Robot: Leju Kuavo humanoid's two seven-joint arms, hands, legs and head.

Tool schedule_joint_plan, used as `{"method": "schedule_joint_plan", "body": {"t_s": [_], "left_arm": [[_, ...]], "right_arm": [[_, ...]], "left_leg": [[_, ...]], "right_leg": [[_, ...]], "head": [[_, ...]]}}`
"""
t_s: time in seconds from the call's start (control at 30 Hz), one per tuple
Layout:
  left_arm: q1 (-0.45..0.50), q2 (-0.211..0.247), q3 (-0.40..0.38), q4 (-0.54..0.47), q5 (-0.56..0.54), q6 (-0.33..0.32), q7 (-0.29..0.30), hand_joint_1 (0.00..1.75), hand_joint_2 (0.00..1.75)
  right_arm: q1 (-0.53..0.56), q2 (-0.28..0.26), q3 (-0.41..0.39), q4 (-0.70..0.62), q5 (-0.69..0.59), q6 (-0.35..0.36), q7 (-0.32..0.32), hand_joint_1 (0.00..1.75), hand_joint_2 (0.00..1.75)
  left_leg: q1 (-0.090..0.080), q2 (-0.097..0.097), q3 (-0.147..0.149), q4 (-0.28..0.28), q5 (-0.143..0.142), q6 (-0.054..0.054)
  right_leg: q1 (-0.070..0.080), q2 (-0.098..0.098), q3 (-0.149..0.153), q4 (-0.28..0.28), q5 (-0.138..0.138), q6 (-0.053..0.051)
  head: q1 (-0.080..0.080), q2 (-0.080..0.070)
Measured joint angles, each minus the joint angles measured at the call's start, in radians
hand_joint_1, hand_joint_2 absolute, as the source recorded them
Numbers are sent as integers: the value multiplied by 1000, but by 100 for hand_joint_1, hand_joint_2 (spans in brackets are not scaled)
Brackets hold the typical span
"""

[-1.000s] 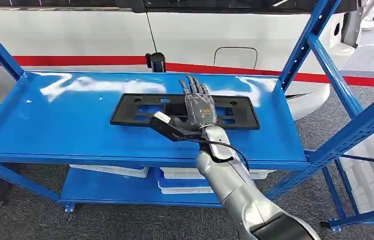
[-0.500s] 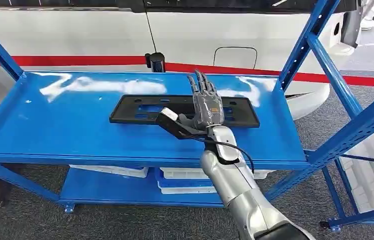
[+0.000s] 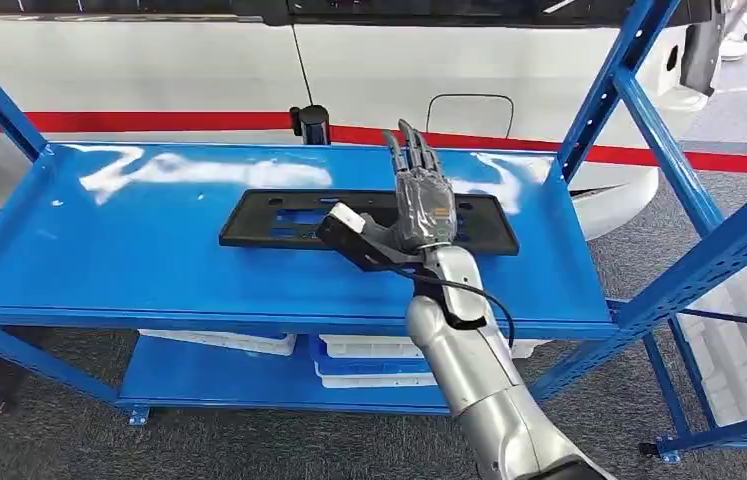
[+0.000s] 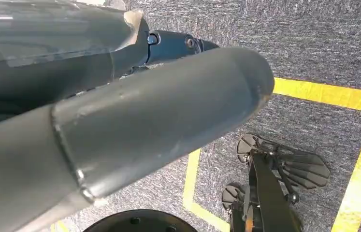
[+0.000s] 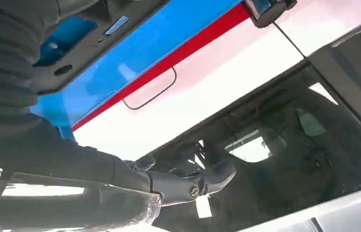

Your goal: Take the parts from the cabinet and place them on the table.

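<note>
The right hand (image 3: 423, 205) was released, fingers straight, above the black part (image 3: 279, 218), which lay flat on the blue shelf (image 3: 149, 260) beneath and beside it; left hand's (image 4: 120, 121) state unclear

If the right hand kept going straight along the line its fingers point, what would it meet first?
The right hand, open above the flat black plastic plate on the blue metal shelf, points past the shelf's far edge. The white vehicle body with a red stripe looks first in line, though depth is unclear.

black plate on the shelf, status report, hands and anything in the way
Right hand open, fingers straight above black plastic plate. Plate flat on blue shelf, not held. Left hand hanging over floor. Nothing blocking.
</note>
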Motion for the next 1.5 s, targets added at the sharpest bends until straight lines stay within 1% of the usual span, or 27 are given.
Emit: {"method": "schedule_joint_plan", "body": {"t_s": [0.1,0.2,0.27,0.37,0.5,0.57,0.6,0.67,0.83,1.23,1.5], "left_arm": [[0,0,0,0,0,0,0,0,0],[0,0,0,0,-5,0,0,0,0],[0,0,0,0,-12,-3,-2,0,0],[0,0,0,0,-20,-6,-2,0,0],[0,0,0,0,-25,-6,-2,0,0],[0,0,1,0,-23,-3,-2,0,0],[0,0,3,0,-19,1,-2,0,0],[-1,0,7,0,-12,3,-2,0,0],[0,-2,16,0,-9,5,-2,0,0],[0,-2,39,0,-9,15,-5,0,0],[0,-5,52,0,-9,15,-7,0,0]], "right_arm": [[3,0,0,-5,-1,0,0,0,175],[10,-1,0,-28,-39,5,-11,0,175],[20,-2,0,-66,-80,32,-27,0,175],[40,-6,14,-121,-110,96,-37,0,175],[76,-12,75,-167,-105,143,-37,0,175],[92,-17,111,-179,-110,178,-46,0,175],[97,-17,135,-180,-119,205,-55,0,175],[107,-16,183,-178,-127,226,-59,0,175],[108,-10,246,-164,-138,225,-62,0,175],[107,-3,293,-145,-172,234,-66,0,175],[105,8,307,-130,-172,241,-66,0,175]], "left_leg": [[0,0,0,0,0,0],[0,0,0,0,0,0],[0,0,0,0,0,0],[0,0,0,0,0,0],[0,0,0,0,0,0],[0,0,0,0,0,0],[0,0,0,0,-1,-1],[0,1,0,0,-1,-1],[1,0,0,0,0,-1],[0,0,0,0,-1,-1],[1,0,0,0,-1,-1]], "right_leg": [[0,0,0,0,0,0],[0,0,0,0,0,0],[0,0,0,0,0,0],[0,0,0,0,0,0],[0,0,0,0,0,0],[0,0,0,0,0,0],[0,1,0,0,0,0],[0,1,0,0,0,0],[0,1,0,0,0,0],[0,1,0,0,0,0],[0,1,0,0,0,0]], "head": [[0,0],[0,0],[0,0],[0,0],[0,0],[0,0],[0,0],[0,0],[0,0],[0,0],[0,0]]}}
